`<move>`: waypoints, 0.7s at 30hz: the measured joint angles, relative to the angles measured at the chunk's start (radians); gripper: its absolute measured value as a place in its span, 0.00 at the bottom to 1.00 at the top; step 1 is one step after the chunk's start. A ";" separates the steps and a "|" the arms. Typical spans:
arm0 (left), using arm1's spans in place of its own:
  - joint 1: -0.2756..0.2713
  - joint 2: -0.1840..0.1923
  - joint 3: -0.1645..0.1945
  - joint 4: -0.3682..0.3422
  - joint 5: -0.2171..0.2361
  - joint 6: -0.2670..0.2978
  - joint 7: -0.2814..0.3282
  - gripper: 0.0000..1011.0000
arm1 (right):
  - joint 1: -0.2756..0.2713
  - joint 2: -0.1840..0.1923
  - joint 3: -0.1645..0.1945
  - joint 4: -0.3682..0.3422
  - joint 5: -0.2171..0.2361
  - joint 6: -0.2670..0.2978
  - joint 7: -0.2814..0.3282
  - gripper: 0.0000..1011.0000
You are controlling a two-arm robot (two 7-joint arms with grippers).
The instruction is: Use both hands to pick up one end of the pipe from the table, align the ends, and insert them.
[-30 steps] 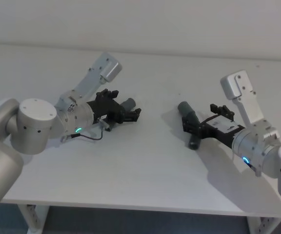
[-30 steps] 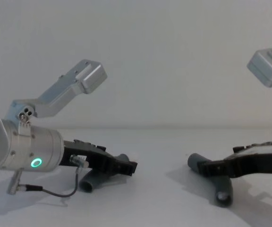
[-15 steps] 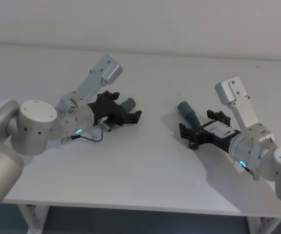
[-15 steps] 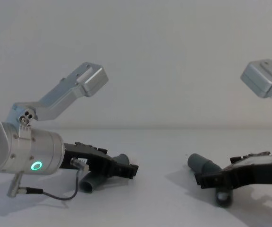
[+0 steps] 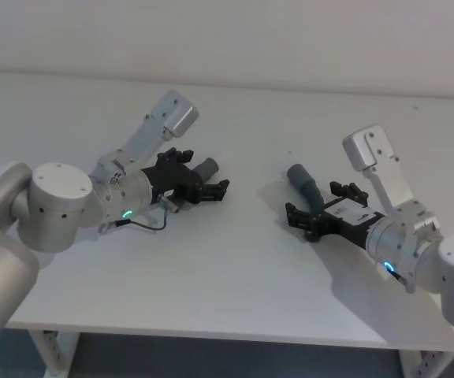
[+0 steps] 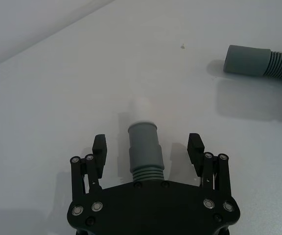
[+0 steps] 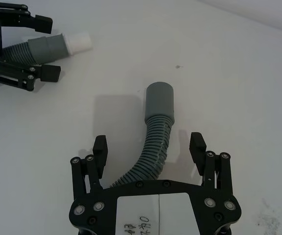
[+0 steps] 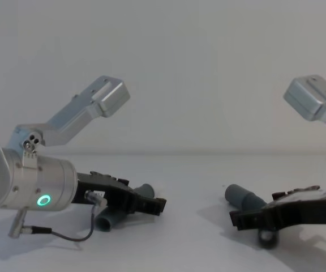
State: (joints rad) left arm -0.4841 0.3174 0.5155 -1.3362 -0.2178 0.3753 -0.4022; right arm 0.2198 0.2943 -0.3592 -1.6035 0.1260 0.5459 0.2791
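Two dark-grey ribbed pipe pieces lie on the white table [image 5: 227, 276]. The left piece [image 5: 208, 166] ends in a grey cuff [image 6: 143, 144] with a white spigot tip [image 7: 80, 41]. My left gripper [image 6: 147, 146] is open and straddles that cuff, one finger on each side with a gap to both. The right piece [image 5: 299, 178] curves and ends in a wider socket cuff [image 7: 159, 100]. My right gripper [image 7: 149, 145] is open and low over its ribbed part [image 7: 155, 144], its fingers apart from the pipe. The two ends point toward each other across a gap.
A thin black cable [image 8: 67, 232] hangs in a loop under the left wrist. Bare table lies between the two pieces [image 5: 254, 185]. The table's front edge [image 5: 211, 335] runs close to me. A plain wall [image 8: 208, 68] stands behind.
My right gripper has come down a little over the right pipe piece. The left gripper has barely shifted. Both pieces lie where they were.
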 joint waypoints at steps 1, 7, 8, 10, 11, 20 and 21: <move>0.000 0.000 -0.001 0.000 0.000 0.000 0.000 0.99 | 0.000 -0.001 0.000 0.000 0.000 0.002 0.001 0.99; 0.002 -0.002 -0.003 0.000 0.002 -0.001 -0.001 0.99 | 0.001 -0.003 0.001 0.002 -0.001 0.005 0.005 0.98; 0.003 -0.002 -0.004 0.000 0.002 -0.001 -0.001 0.99 | 0.001 -0.004 0.002 0.002 -0.001 0.006 0.005 0.96; 0.003 -0.003 -0.005 0.000 0.003 -0.001 -0.001 0.99 | 0.001 -0.004 0.002 0.002 -0.001 0.006 0.006 0.91; 0.003 -0.003 -0.005 0.000 0.003 -0.001 -0.001 0.99 | 0.001 -0.005 0.002 0.002 -0.001 0.006 0.006 0.91; 0.004 -0.003 -0.006 -0.001 0.004 -0.001 -0.002 0.99 | 0.002 -0.006 0.003 0.003 -0.001 0.009 0.008 0.66; 0.004 -0.003 -0.006 -0.001 0.004 -0.001 -0.002 0.99 | 0.002 -0.007 0.003 0.003 -0.001 0.009 0.008 0.60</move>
State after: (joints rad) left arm -0.4801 0.3139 0.5093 -1.3372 -0.2136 0.3745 -0.4040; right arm 0.2215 0.2878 -0.3563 -1.6004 0.1249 0.5552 0.2870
